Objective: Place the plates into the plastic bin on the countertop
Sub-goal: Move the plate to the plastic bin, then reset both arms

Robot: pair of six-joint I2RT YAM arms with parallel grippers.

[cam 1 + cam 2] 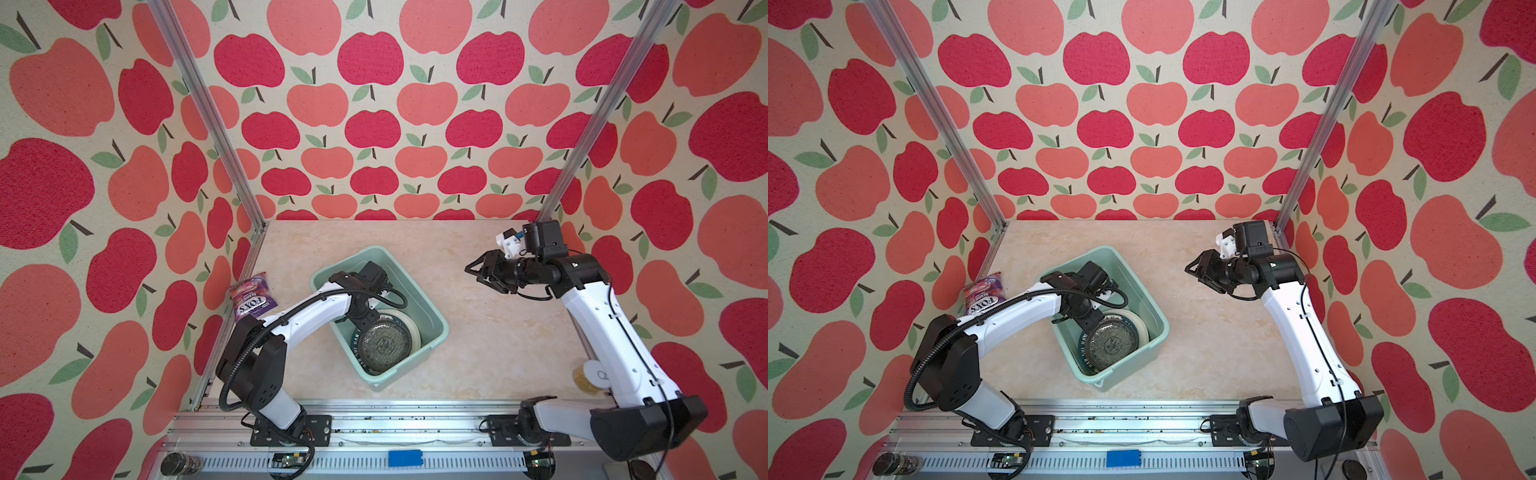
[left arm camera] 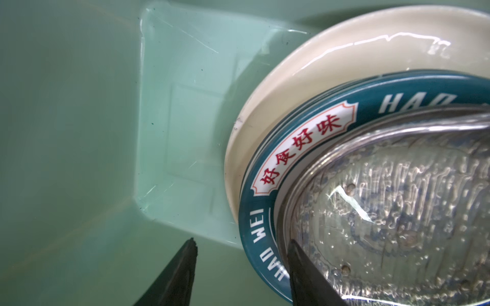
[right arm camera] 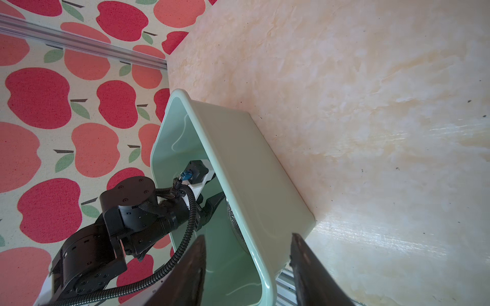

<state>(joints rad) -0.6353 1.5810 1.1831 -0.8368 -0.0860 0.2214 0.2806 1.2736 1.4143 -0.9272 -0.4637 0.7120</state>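
The left gripper has its jaws apart, and nothing is clamped between them. One dark fingertip overlaps the edge of the clear glass plate; whether it touches the glass cannot be told. The other fingertip stands clear of the plates, in front of the green bin wall. The gap between them shows the teal rim of the lettered plate, on which the glass plate rests. A wider cream plate lies beneath both.

In both top views this stack fills the end of the bin nearer the lower edge of the frame, with the left gripper reaching down inside the bin beside it. The bin sits slantwise at lower centre on the countertop.

The right gripper likewise has its jaws apart and holds nothing. In both top views it hangs right of centre, pointing toward the frame's left, well apart from the bin. A purple candy bag lies at the countertop's left edge. A yellow can stands at lower right, partly hidden behind the right arm.
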